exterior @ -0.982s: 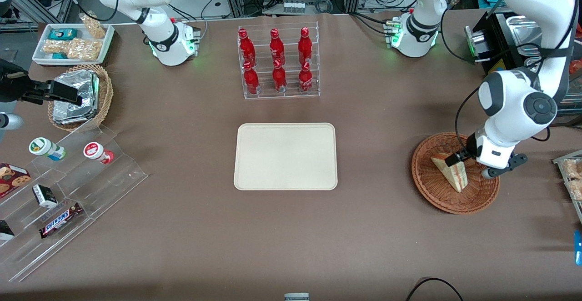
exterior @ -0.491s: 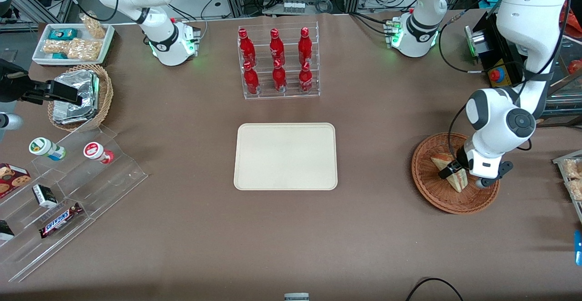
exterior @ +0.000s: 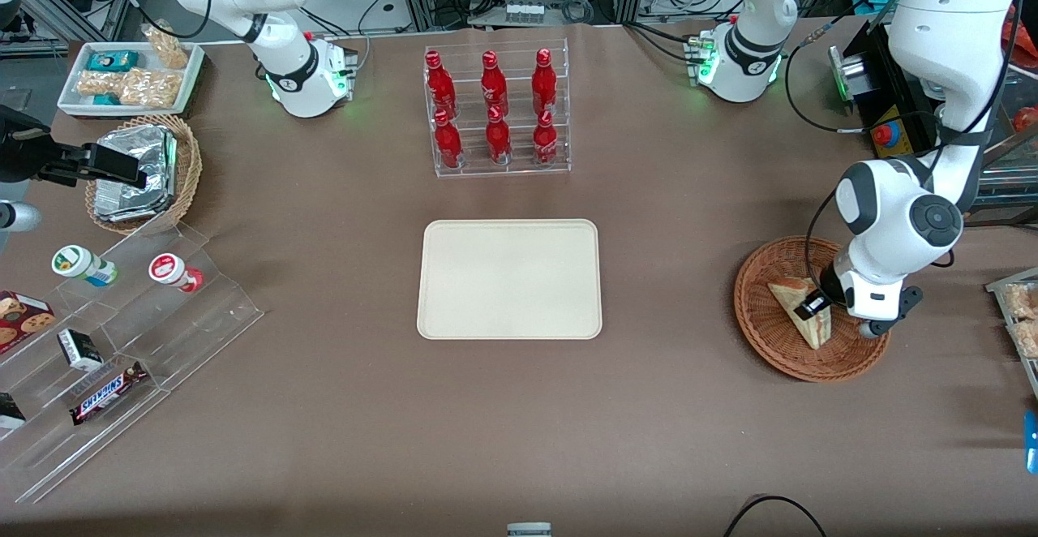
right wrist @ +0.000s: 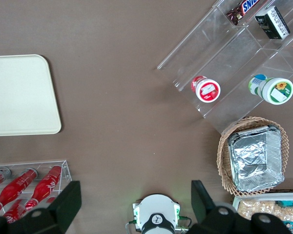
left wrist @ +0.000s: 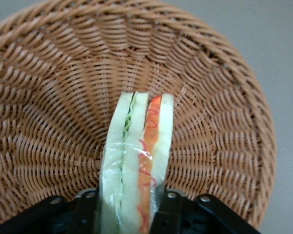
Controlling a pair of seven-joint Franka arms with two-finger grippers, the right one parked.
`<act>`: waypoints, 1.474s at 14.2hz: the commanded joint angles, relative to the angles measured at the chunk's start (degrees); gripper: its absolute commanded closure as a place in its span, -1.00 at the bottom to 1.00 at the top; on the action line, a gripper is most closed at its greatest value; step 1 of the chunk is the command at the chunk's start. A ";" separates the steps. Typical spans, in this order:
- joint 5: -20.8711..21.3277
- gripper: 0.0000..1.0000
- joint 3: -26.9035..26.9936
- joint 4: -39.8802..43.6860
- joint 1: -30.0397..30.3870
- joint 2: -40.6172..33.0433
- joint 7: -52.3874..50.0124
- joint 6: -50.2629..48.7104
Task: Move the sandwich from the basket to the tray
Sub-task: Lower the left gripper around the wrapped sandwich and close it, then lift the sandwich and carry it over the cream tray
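The sandwich (exterior: 791, 294), a white bread wedge with red and green filling in clear wrap, stands on edge in the reddish-brown wicker basket (exterior: 762, 338) toward the working arm's end of the table. My left gripper (exterior: 813, 307) is down in the basket, one black finger against each flat side of the sandwich, shut on it. The wrist view shows the sandwich (left wrist: 139, 141) squeezed between the fingers of the gripper (left wrist: 131, 196), with the basket (left wrist: 53, 97) weave under it. The cream tray (exterior: 509, 277) lies at the table's middle, nothing on it.
A clear rack of red bottles (exterior: 495, 115) stands farther from the front camera than the tray. A clear stepped shelf with snacks (exterior: 122, 334), a tan basket with foil packets (exterior: 138, 172) and a white snack tray (exterior: 130, 75) lie toward the parked arm's end.
My gripper came down into the basket over the sandwich, and its fingers now sit against the sandwich's sides. The sandwich shifted slightly in the basket.
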 commanded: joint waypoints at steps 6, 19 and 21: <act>0.65 0.79 -0.80 7.36 -12.26 -8.78 -1.75 -23.32; -0.23 0.74 -0.89 36.69 -44.97 15.27 -17.04 -27.89; 0.21 0.70 -0.89 40.84 -47.53 19.33 -19.33 -27.81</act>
